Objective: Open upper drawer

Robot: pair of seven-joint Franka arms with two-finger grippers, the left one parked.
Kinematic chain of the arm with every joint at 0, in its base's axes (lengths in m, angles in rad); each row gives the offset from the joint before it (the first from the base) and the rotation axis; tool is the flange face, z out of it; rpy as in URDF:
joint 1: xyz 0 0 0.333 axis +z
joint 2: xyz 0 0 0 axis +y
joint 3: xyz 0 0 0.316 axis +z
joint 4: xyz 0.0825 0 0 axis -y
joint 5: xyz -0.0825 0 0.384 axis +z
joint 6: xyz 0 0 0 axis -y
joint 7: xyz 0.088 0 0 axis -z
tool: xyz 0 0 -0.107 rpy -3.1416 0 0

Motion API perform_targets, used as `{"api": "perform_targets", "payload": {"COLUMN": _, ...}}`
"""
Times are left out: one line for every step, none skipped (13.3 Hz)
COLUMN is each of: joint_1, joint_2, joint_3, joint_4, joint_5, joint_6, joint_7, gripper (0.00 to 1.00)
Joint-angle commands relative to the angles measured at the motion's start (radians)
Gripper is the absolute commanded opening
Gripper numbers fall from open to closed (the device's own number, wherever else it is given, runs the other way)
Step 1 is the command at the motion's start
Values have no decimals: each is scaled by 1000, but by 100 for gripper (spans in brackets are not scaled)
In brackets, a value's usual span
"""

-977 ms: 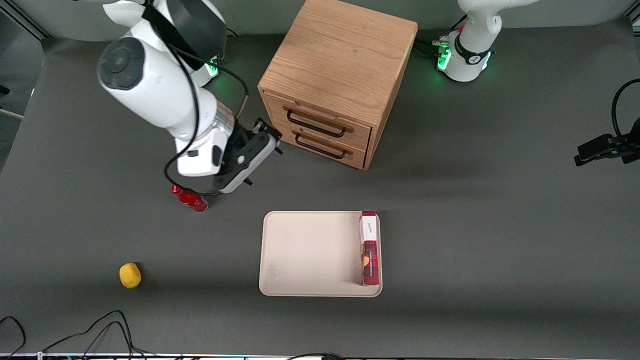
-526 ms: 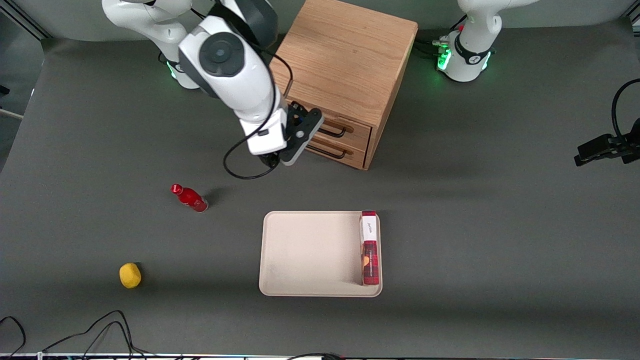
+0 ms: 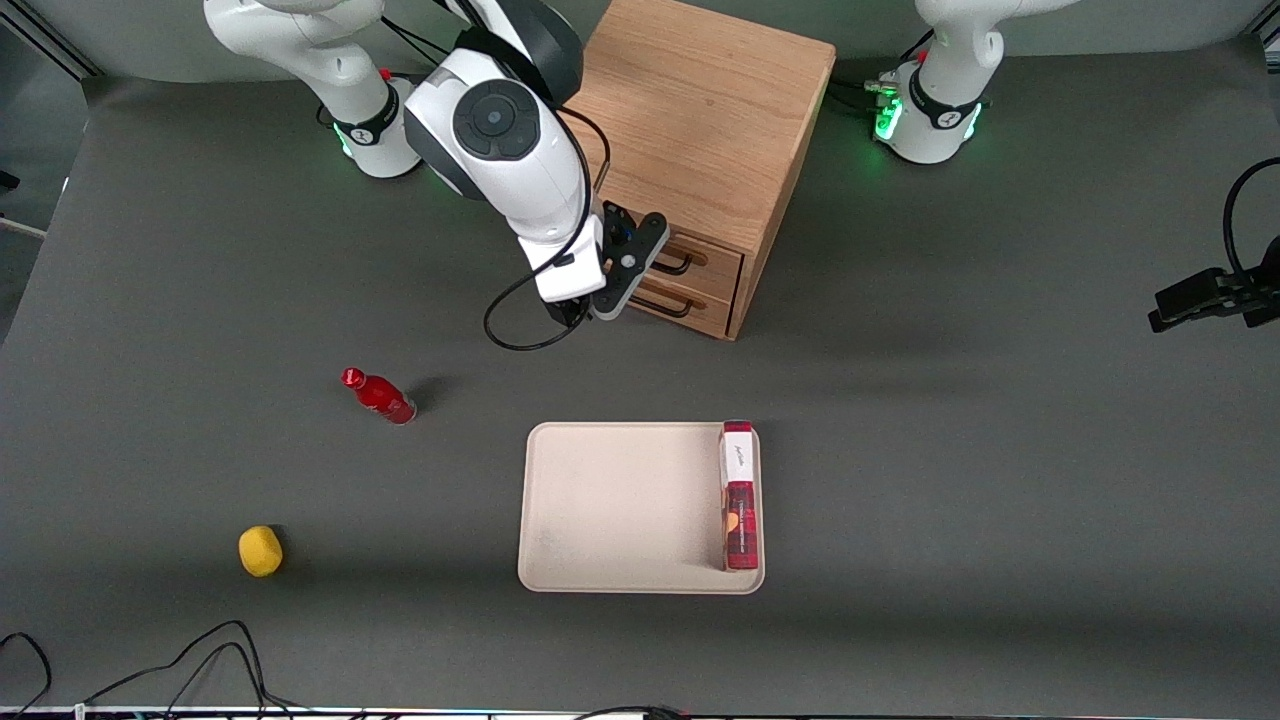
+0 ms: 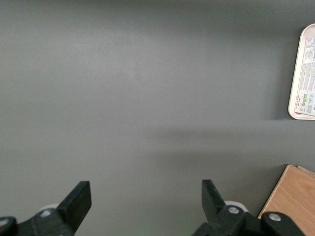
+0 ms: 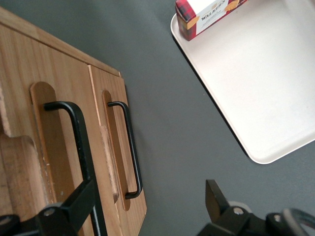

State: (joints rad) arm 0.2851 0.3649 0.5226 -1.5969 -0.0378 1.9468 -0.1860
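- Since half a second ago the end effector (image 3: 640,262) has shifted further along the wooden cabinet (image 3: 700,110) front, now at the upper drawer (image 3: 715,262) handle (image 5: 74,142).
- Fingers (image 5: 78,204) spread wide, straddling the handle, gripping nothing.
- Upper drawer closed, above lower drawer (image 3: 700,303).

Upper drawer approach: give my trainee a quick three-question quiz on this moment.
1. True or false: the upper drawer is pulled out.
2. Pick one. The gripper is: A) open, at the upper drawer's black handle; B) shut on the red bottle; C) hovering above the yellow ball.
3. Short answer: what lies in the tray?

Key: 1. False, its front sits flush. 2. A. 3. A red tartan box, along one edge.
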Motion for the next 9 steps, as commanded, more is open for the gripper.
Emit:
{"api": "perform_targets", "payload": {"joint_1": -14, "joint_2": -27, "joint_3": 19, "joint_4": -48, "joint_5": 6, "joint_6": 24, "joint_7": -4, "gripper": 100}}
{"api": "perform_targets", "payload": {"joint_1": -14, "joint_2": -24, "joint_3": 20, "joint_4": -52, "joint_5": 16, "joint_6": 33, "joint_7": -3, "gripper": 100}}
{"api": "perform_targets", "payload": {"joint_1": -18, "joint_2": -29, "joint_3": 22, "joint_4": -75, "joint_5": 63, "joint_6": 50, "joint_7": -4, "gripper": 100}}
{"api": "perform_targets", "payload": {"joint_1": -20, "joint_2": -38, "joint_3": 22, "joint_4": -92, "joint_5": 88, "joint_6": 67, "joint_7": -9, "gripper": 100}}
{"api": "perform_targets", "payload": {"joint_1": -23, "joint_2": -44, "joint_3": 25, "joint_4": -104, "joint_5": 90, "joint_6": 72, "joint_7": -12, "gripper": 100}}
{"api": "perform_targets", "payload": {"joint_1": -23, "joint_2": -43, "joint_3": 27, "joint_4": -106, "joint_5": 91, "joint_6": 73, "joint_7": -12, "gripper": 100}}
{"api": "perform_targets", "payload": {"joint_1": -23, "joint_2": -43, "joint_3": 27, "joint_4": -109, "joint_5": 91, "joint_6": 81, "joint_7": -12, "gripper": 100}}
{"api": "perform_targets", "payload": {"joint_1": -23, "joint_2": -40, "joint_3": 27, "joint_4": -115, "joint_5": 91, "joint_6": 89, "joint_7": -12, "gripper": 100}}
{"api": "perform_targets", "payload": {"joint_1": -23, "joint_2": -37, "joint_3": 27, "joint_4": -118, "joint_5": 91, "joint_6": 96, "joint_7": -12, "gripper": 100}}
